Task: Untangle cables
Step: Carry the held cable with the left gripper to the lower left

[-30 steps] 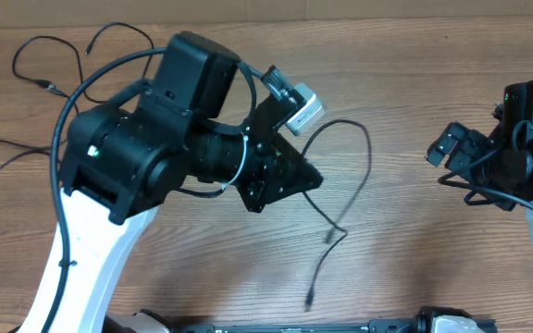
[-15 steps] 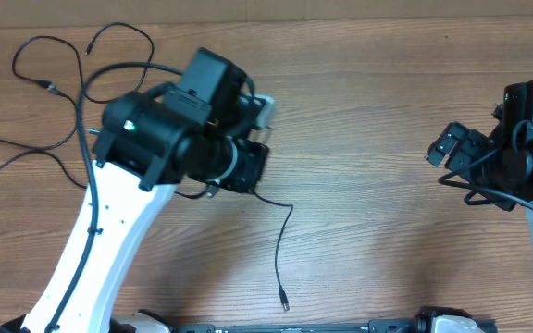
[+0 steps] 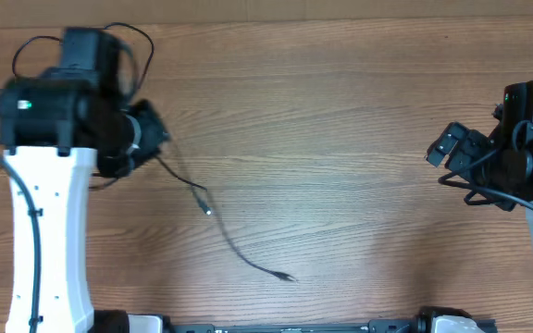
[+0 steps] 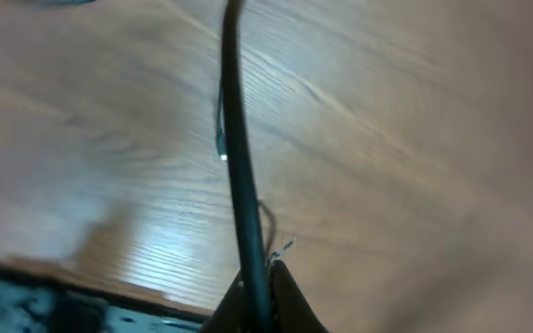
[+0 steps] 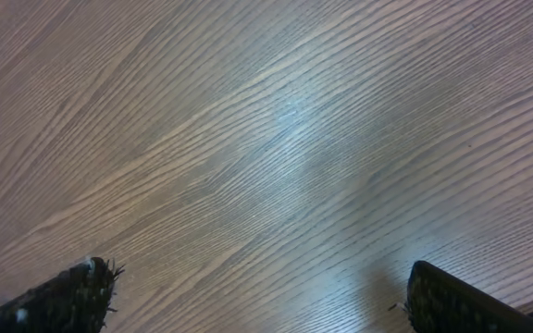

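Note:
My left gripper (image 3: 155, 139) is at the left of the table and is shut on a thin black cable (image 3: 234, 248). The cable trails from it down and right over the wood to a loose end near the front middle. A silvery plug tip (image 3: 208, 209) lies beside that strand. In the left wrist view the closed fingers (image 4: 259, 294) pinch the cable (image 4: 234, 139), which runs up the frame, blurred; a plug tip (image 4: 222, 157) shows beyond. More thin cables (image 3: 26, 44) loop at the far left corner, partly hidden by the arm. My right gripper (image 3: 452, 148) (image 5: 266, 305) is open and empty over bare wood.
The left arm's white link (image 3: 49, 240) covers the left strip of the wooden table (image 3: 359, 111). The right arm's body (image 3: 530, 139) stands at the right edge. A black rail (image 3: 294, 326) runs along the front edge.
My left arm has swung from the table's middle to the far left, dragging the held cable with it; its loose end now trails near the front middle. The right arm has not moved.

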`<act>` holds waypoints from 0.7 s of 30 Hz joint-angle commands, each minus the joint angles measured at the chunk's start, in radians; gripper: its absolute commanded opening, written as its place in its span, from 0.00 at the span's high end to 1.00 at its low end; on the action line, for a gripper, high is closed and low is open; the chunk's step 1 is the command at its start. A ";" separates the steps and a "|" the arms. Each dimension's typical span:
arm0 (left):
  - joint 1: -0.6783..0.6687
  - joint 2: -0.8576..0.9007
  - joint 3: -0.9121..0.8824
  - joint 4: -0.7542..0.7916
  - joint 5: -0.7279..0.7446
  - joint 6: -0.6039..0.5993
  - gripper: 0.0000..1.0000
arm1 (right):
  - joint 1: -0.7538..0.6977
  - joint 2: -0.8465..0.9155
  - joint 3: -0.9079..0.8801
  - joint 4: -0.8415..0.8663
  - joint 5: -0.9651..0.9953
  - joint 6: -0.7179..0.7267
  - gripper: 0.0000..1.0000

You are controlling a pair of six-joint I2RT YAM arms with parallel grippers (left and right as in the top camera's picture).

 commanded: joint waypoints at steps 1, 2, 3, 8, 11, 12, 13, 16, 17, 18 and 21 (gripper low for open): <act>0.057 -0.002 0.000 -0.005 -0.009 -0.279 0.96 | -0.003 -0.003 0.003 0.003 0.010 -0.003 0.00; 0.071 -0.002 0.000 -0.005 -0.010 -0.339 0.96 | -0.003 -0.003 0.003 0.002 0.010 -0.003 0.00; 0.082 -0.002 0.000 -0.005 -0.010 -0.394 0.95 | -0.003 -0.003 0.003 0.002 0.010 -0.003 0.00; 0.137 -0.005 0.000 -0.005 0.039 -0.694 0.95 | -0.003 -0.003 0.003 0.002 0.010 -0.003 0.00; 0.163 -0.016 0.000 -0.005 0.032 -0.855 0.96 | -0.003 -0.003 0.003 0.003 0.010 -0.003 0.00; 0.174 -0.018 0.000 -0.005 0.008 -0.915 0.95 | -0.003 -0.003 0.003 0.002 0.010 -0.003 0.00; 0.184 -0.019 0.000 -0.005 -0.020 -0.962 0.96 | -0.003 -0.003 0.003 0.003 0.010 -0.003 0.00; 0.235 -0.018 0.000 -0.005 -0.096 -1.030 0.96 | -0.003 -0.003 0.003 0.003 0.010 -0.003 0.00; 0.254 -0.018 0.000 -0.005 -0.122 -1.032 0.96 | -0.003 -0.003 0.003 0.003 0.010 -0.003 0.00; 0.277 -0.018 0.000 -0.005 -0.158 -1.031 0.96 | -0.003 -0.003 0.003 0.003 0.010 -0.003 0.00; 0.348 -0.018 0.000 -0.005 -0.242 -1.014 0.96 | -0.003 -0.003 0.003 0.003 0.010 -0.003 0.00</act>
